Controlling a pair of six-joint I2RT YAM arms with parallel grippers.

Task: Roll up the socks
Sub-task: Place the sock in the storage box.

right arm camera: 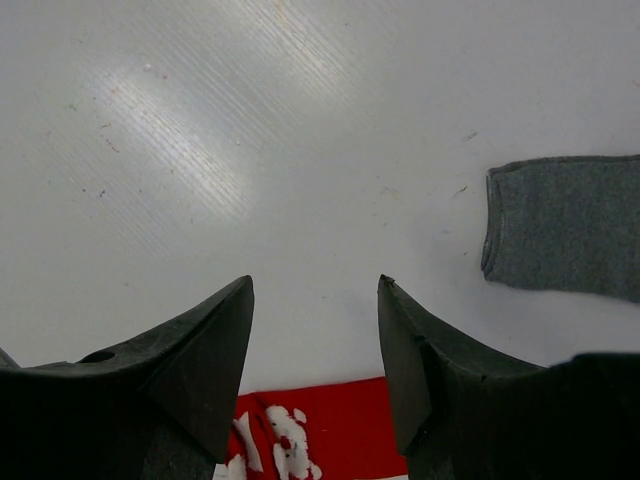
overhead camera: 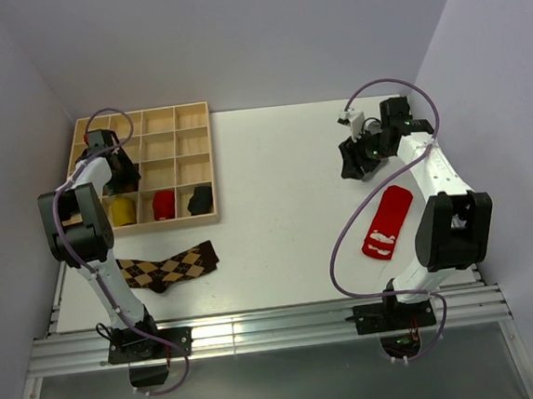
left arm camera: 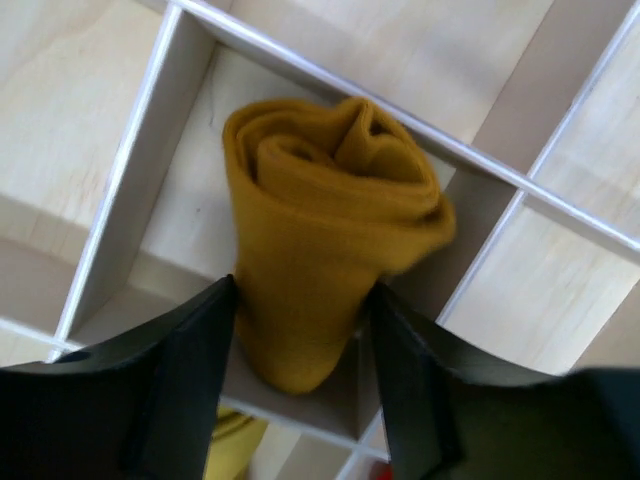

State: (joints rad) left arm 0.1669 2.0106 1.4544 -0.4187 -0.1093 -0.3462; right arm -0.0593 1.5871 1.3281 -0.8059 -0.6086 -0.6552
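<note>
My left gripper (left arm camera: 303, 290) is letting go of a rolled mustard-orange sock (left arm camera: 325, 250) in a compartment of the wooden tray (left arm camera: 118, 175). In the top view this gripper (overhead camera: 123, 179) is over the tray's second column from the left. A brown-tan argyle sock (overhead camera: 165, 267) lies flat in front of the tray. A red sock with white marks (overhead camera: 387, 222) lies flat at the right and also shows in the right wrist view (right arm camera: 330, 435). My right gripper (right arm camera: 315, 285) is open and empty above the table, just beyond the red sock. A flat grey sock (right arm camera: 565, 225) lies to its right.
The wooden tray (overhead camera: 191, 141) has many compartments at the back left. Its front row holds a yellow bundle (overhead camera: 121, 210), a red bundle (overhead camera: 162, 204) and a dark bundle (overhead camera: 199, 200). Walls close in the table on the left, back and right.
</note>
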